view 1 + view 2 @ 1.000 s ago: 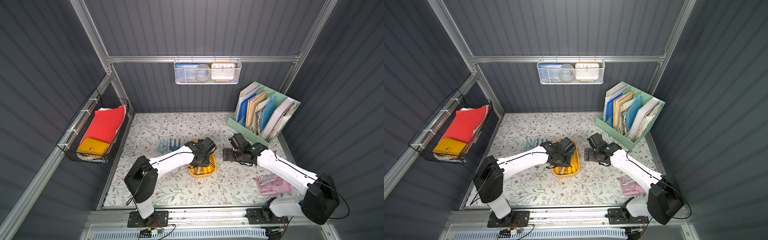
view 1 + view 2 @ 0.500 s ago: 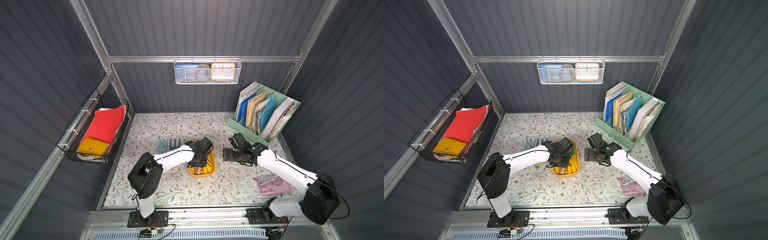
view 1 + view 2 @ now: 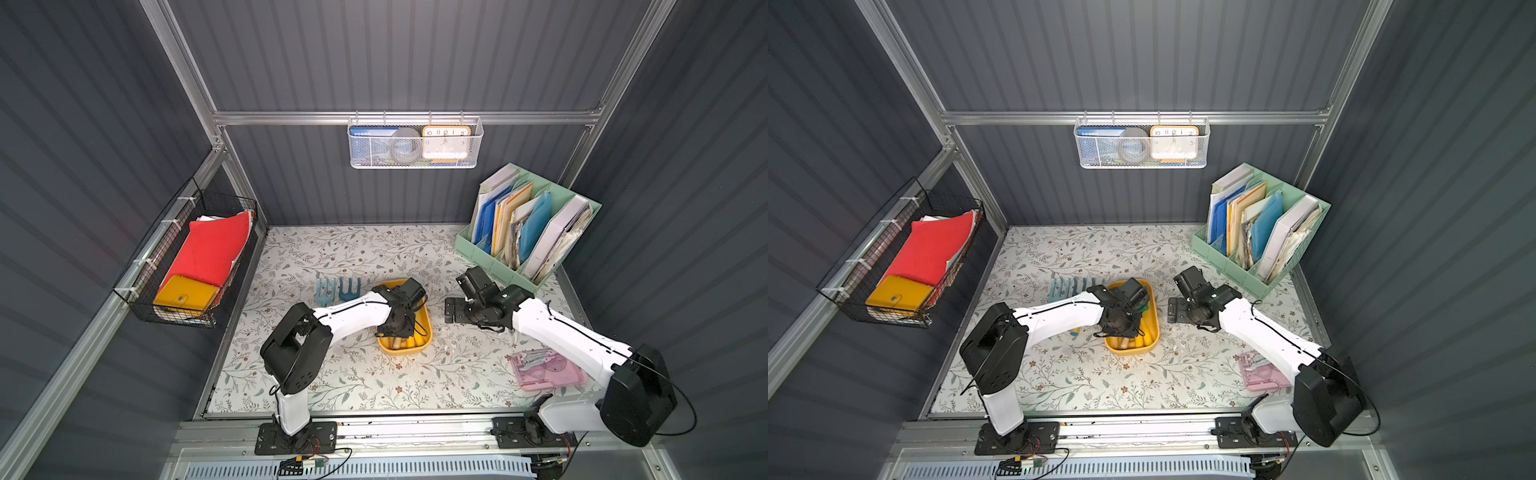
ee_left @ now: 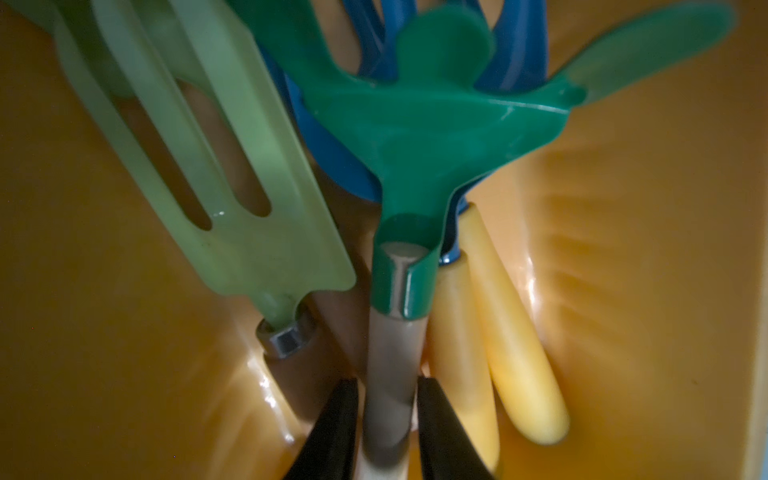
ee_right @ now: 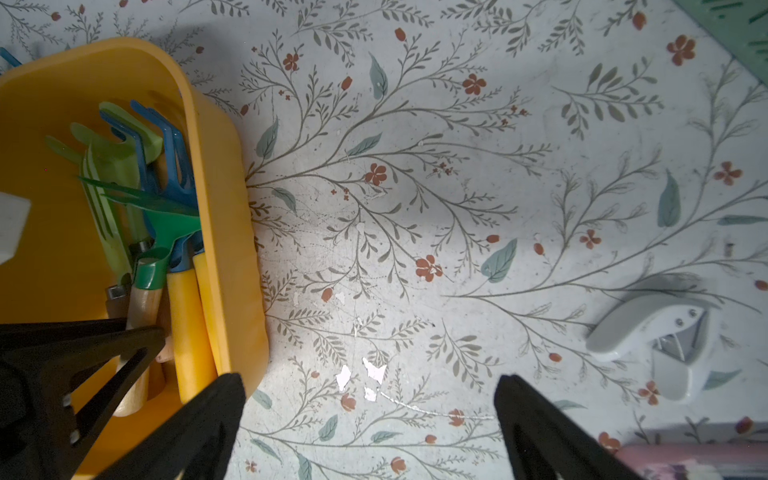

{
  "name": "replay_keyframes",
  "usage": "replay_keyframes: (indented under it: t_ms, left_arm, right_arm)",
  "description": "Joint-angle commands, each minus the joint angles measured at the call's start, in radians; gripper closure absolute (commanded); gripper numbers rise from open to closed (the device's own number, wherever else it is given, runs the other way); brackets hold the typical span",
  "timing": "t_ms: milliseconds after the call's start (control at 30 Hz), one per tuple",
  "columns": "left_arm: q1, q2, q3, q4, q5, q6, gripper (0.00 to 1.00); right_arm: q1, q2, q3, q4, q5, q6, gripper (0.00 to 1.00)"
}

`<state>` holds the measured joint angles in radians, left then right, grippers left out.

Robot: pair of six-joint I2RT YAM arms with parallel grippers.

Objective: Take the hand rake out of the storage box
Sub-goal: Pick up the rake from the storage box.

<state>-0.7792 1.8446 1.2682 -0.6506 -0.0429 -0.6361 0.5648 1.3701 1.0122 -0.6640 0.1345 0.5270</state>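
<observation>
The storage box (image 3: 428, 328) is a shallow yellow tub mid-table, seen in both top views (image 3: 1156, 324) and in the right wrist view (image 5: 224, 232). Several toy garden tools lie in it. The hand rake (image 4: 432, 120) has a dark green head and a pale wooden handle (image 4: 392, 365), and it lies on top of the others (image 5: 166, 220). My left gripper (image 4: 388, 382) reaches down into the tub (image 3: 397, 328), shut on that handle with a finger pressed to each side. My right gripper (image 5: 370, 382) hovers open over bare table just right of the tub (image 3: 453, 309).
A light green fork (image 4: 232, 174), a blue rake (image 4: 332, 158) and yellow handles (image 4: 511, 332) crowd the held rake. Two blue rakes (image 3: 336, 289) lie left of the tub. A mint file organiser (image 3: 523, 232), a pink case (image 3: 548, 370) and a white punch (image 5: 656, 340) are to the right.
My left gripper has sunk deeper into the tub and its jaws have narrowed onto the rake's handle. The left elbow swung forward. The right arm has stayed still.
</observation>
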Motion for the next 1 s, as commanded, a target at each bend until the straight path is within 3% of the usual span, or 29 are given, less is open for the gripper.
replay_keyframes:
  t_ms: [0,967]
  left_arm:
    - [0.003,0.018,-0.005,0.017,0.019,0.021,0.73]
    - [0.003,-0.038,0.055,0.033,0.020,0.009,0.83]
  right_arm:
    - [-0.004,-0.007,-0.004,-0.025,0.012,0.011,0.01]
    - [-0.004,-0.009,0.031,-0.050,0.047,-0.012,0.01]
